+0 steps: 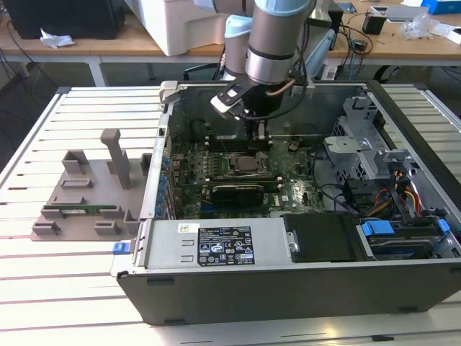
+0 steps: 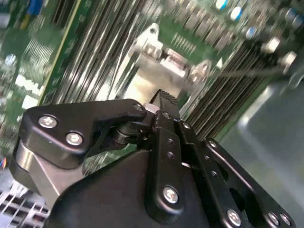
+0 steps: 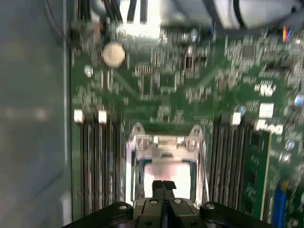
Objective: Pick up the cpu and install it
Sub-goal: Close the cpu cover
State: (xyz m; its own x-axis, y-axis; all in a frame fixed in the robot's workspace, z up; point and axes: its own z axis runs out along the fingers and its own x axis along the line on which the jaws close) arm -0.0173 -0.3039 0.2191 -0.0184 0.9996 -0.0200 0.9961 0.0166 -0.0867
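The cpu [image 1: 248, 164] lies flat in its socket in the middle of the green motherboard [image 1: 302, 191], inside the open computer case [image 1: 288, 292] on the slatted counter [image 1: 72, 281]. Its silvery top catches the light, and in the first wrist view it [image 3: 166, 172] shows as a pale bright square within the metal socket frame [image 3: 164, 142].

The tool [image 1: 261, 135] hangs from the arm just above the chip, a little toward the far wall of the case in the exterior view. In the first wrist view the tool [image 3: 163, 186] has its two black fingertips pressed together with only a thin seam between them, and nothing sits in that seam. I cannot tell whether the tips touch the chip's top or stop just short of it. In the second wrist view the tool [image 2: 164, 99] points down at bright metal between the rows of dark memory slots [image 2: 102, 57].

On the exterior view's left, right beside the case, a grey fixture tray [image 1: 79, 205] with upright posts rests on the counter. A boxy unit with a white label [image 1: 216, 245] lies along the near side of the case, and drive bays with blue tabs [image 1: 376, 231] sit on the exterior view's right. A round coin battery [image 3: 113, 53] sits on the board beyond the socket in the first wrist view.
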